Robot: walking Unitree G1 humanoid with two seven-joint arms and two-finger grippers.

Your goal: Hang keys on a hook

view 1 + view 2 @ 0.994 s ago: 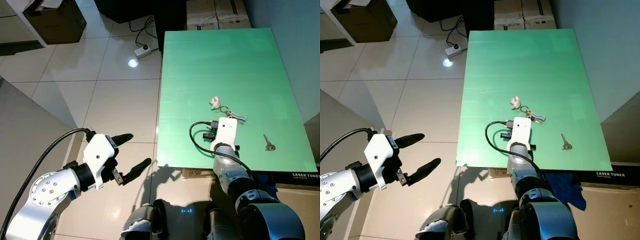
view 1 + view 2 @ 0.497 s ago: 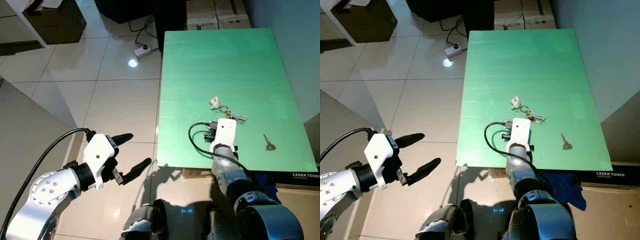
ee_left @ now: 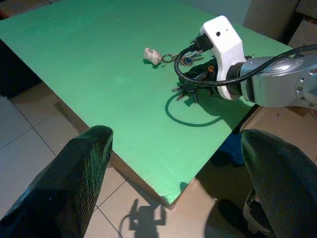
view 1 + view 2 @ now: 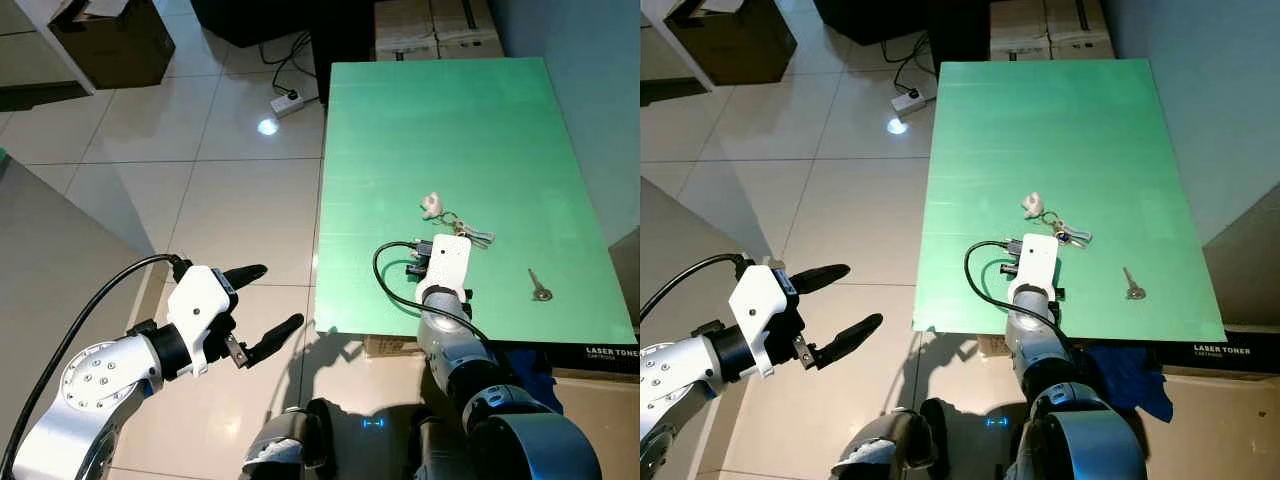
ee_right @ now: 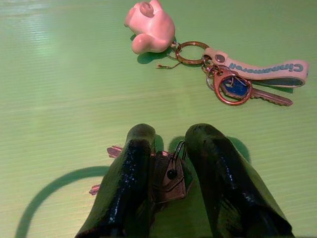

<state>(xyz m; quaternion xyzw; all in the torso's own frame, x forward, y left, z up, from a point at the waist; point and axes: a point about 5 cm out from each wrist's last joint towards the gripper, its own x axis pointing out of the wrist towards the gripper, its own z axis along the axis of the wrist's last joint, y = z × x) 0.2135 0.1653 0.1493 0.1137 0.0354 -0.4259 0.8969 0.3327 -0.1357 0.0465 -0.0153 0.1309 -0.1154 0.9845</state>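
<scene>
- Right gripper (image 5: 166,171) sits low over the near part of the green table (image 4: 430,130), its two black fingers (image 5: 129,183) closed on a small bunch of keys (image 5: 168,178) that lies on the surface between them.
- From the bunch, key tips stick out on the table beside one finger, and a thin wire ring shows in the narrow gap.
- Just beyond the fingertips, farther across the table, lies a second key set (image 5: 233,82): a pink pig-shaped charm (image 5: 148,22), a ring, a pale strap with lettering and a blue-headed key, all flat on the green surface and apart from the gripper.
- In the head views the right arm's white wrist housing (image 4: 447,262) covers the held bunch; the pig charm (image 4: 430,206) and its keys lie just on the far side of it.
- A single loose key (image 4: 539,287) lies to the right of the wrist, well apart, near the table's near right corner.
- A black cable loops from the wrist over the table's near edge.
- Left gripper (image 4: 262,300) hangs over the tiled floor (image 4: 230,200) to the left of the table, fingers spread wide with nothing between them.
</scene>
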